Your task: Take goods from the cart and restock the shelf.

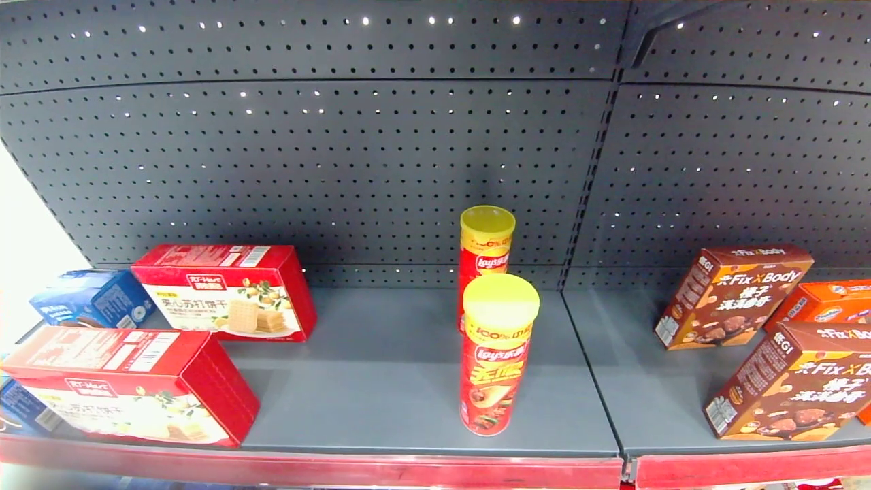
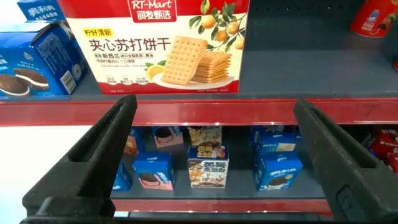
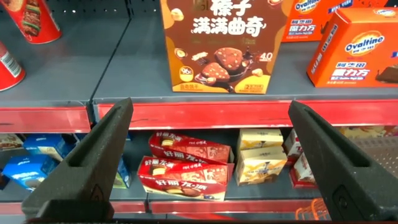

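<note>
Head view: grey sheet-metal shelf (image 1: pixel 381 388) w/ perforated back panel (image 1: pixel 340 150) is seen. 2 cylindrical chip cans are stood upright at frame centre, long axes vertical, yellow lids up: front can (image 1: pixel 497 354) just before rear can (image 1: pixel 485 255). Cardboard red cracker boxes (image 1: pixel 129 384) are set at lower left, long axes across frame, brown cookie boxes (image 1: pixel 793 378) at right, long axes vertical.
L wrist view: left gripper (image 2: pixel 214 109) is held w/ fingers wide apart, nothing between, facing one of the red cracker boxes.
R wrist view: right gripper (image 3: pixel 210 109) is likewise spread and empty, facing one of the brown cookie boxes

Grey shelf (image 1: pixel 381 381), red front edge. Left: red cracker boxes (image 1: pixel 228 292), blue box (image 1: pixel 92 298). Centre: two upright chip cans (image 1: pixel 500 354). Right: brown boxes (image 1: pixel 735 296), orange box (image 1: pixel 833 299).
</note>
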`<state>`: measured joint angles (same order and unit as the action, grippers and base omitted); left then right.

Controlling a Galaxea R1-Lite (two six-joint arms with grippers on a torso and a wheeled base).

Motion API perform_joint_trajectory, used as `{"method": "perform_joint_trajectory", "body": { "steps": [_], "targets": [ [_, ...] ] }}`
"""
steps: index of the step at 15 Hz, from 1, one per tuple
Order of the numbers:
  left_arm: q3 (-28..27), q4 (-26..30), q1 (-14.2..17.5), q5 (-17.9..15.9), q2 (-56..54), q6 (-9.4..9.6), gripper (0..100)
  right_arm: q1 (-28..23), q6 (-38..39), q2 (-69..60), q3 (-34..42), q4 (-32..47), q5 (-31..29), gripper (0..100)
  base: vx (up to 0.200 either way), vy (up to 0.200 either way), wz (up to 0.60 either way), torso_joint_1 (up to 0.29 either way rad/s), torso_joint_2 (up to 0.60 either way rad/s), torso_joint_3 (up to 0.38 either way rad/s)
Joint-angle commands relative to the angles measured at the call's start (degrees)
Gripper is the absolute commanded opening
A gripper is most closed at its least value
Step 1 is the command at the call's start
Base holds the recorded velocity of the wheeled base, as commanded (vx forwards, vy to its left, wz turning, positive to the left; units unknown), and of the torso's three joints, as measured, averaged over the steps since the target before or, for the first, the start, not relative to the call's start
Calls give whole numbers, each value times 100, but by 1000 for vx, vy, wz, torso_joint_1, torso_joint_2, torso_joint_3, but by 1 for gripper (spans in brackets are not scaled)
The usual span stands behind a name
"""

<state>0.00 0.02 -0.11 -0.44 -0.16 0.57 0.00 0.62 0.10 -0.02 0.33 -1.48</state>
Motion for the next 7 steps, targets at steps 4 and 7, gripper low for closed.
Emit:
{"method": "perform_joint_trajectory", "body": {
  "steps": [4, 7],
  "targets": [
    [0, -2, 2, 0, 16, 4, 100, 0, -1, 8, 2, 2, -2, 100, 0, 0, 0, 0, 0, 0],
    [0, -2, 2, 0, 16, 4, 100, 0, -1, 8, -6, 2, 7, 100, 0, 0, 0, 0, 0, 0]
  ]
}}
